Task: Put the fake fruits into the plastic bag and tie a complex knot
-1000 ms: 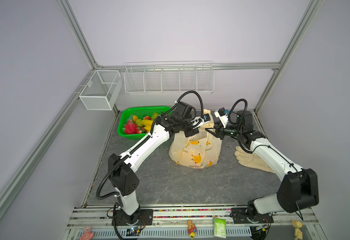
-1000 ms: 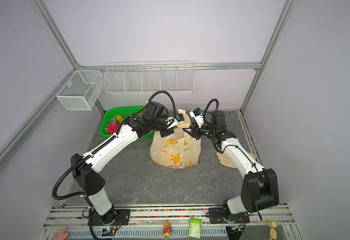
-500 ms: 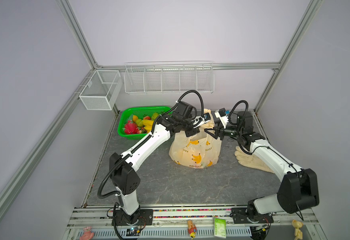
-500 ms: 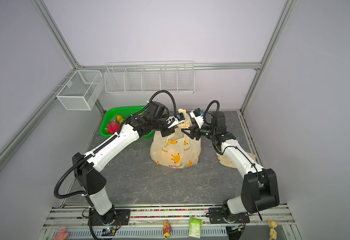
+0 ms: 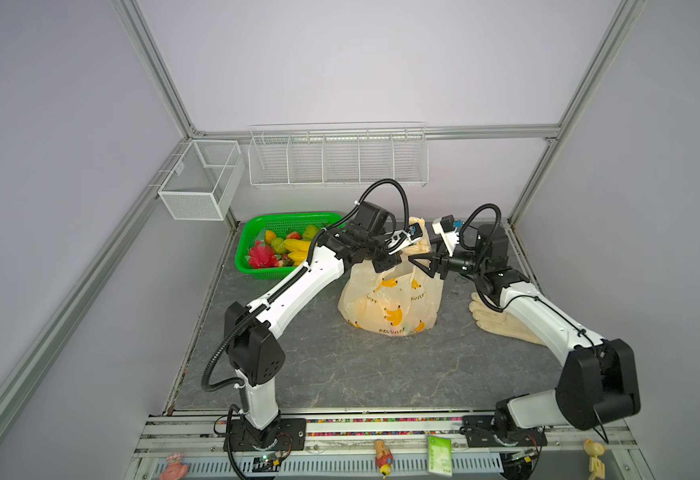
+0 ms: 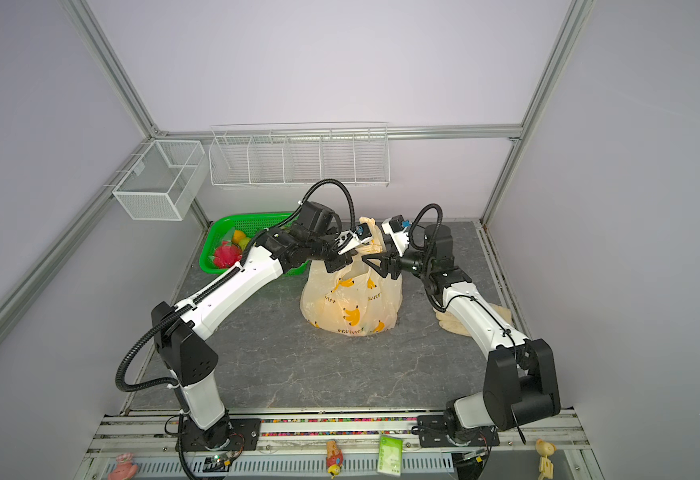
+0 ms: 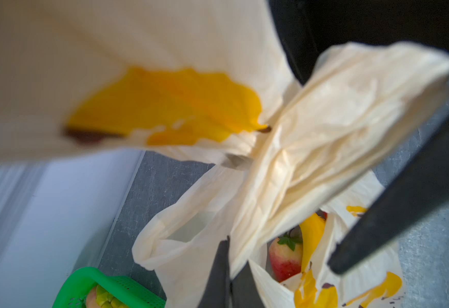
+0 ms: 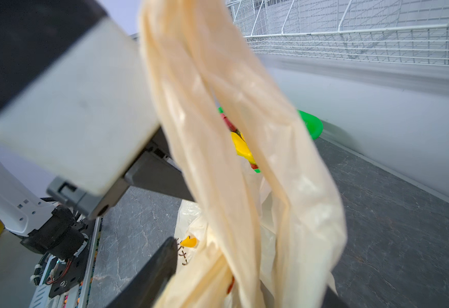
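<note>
starting at the left, the green basket (image 5: 245, 266) sits in the back corner with many fake fruits (image 5: 281, 249) lying in it, so the filling looks only partly done, though the left wrist view shows a red fruit (image 7: 284, 260) and a banana (image 7: 311, 234) inside the bag's mouth. next along, the left gripper (image 5: 386, 266) is clenched on a gathered handle of the plastic bag (image 5: 389, 305), pinching the film thin, apparently to keep that handle lifted and taut so the other can be worked around it. the bag itself stands upright and bulging in the middle of the table, propped by that grip. above it the cream handles (image 5: 416, 239) rise and cross between the two tools; no tight knot shows. to the right, the right gripper (image 5: 425, 267) has its jaws spread, a handle draped loosely between them and not squeezed, likely poised for a fresh hold. further right a cream glove (image 5: 502, 326) lies flat beside the arm.
</note>
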You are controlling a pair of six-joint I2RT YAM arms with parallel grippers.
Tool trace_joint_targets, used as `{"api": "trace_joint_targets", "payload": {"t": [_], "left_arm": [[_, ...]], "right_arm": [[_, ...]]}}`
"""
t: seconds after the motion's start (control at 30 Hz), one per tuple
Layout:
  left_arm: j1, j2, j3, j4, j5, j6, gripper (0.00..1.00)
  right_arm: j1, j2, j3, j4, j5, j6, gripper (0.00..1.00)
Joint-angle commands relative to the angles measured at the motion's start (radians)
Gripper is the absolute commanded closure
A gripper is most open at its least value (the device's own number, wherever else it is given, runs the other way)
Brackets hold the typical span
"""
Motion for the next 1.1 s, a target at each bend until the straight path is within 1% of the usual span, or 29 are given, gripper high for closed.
{"api": "trace_joint_targets", "payload": {"t": [0.0, 0.4, 0.63, 0.87, 0.97, 1.07], "left_arm": [[-0.01, 0.014, 0.033, -0.021, 0.008, 0.0, 1.0], [-0.015, 0.024, 0.056, -0.027, 0.014, 0.006, 1.0], [-0.018, 0.028, 0.062, -0.029, 0.03, 0.007, 1.0], [-0.019, 0.028, 0.067, -0.03, 0.047, 0.004, 1.0], [-0.02, 0.028, 0.067, -0.029, 0.044, 0.005, 1.0], [-0.019, 0.028, 0.069, -0.032, 0.044, 0.003, 1.0]], "right_arm": [[0.0, -0.02, -0.021, 0.072, 0.0, 0.049, 0.38], [0.001, -0.005, -0.013, 0.064, 0.005, 0.056, 0.53], [0.005, 0.001, -0.01, 0.058, 0.016, 0.056, 0.57], [0.013, 0.014, 0.006, 0.038, 0.025, 0.053, 0.59], [0.013, 0.012, 0.006, 0.034, 0.027, 0.05, 0.64], [0.012, 0.009, 0.006, 0.023, 0.031, 0.042, 0.72]]}}
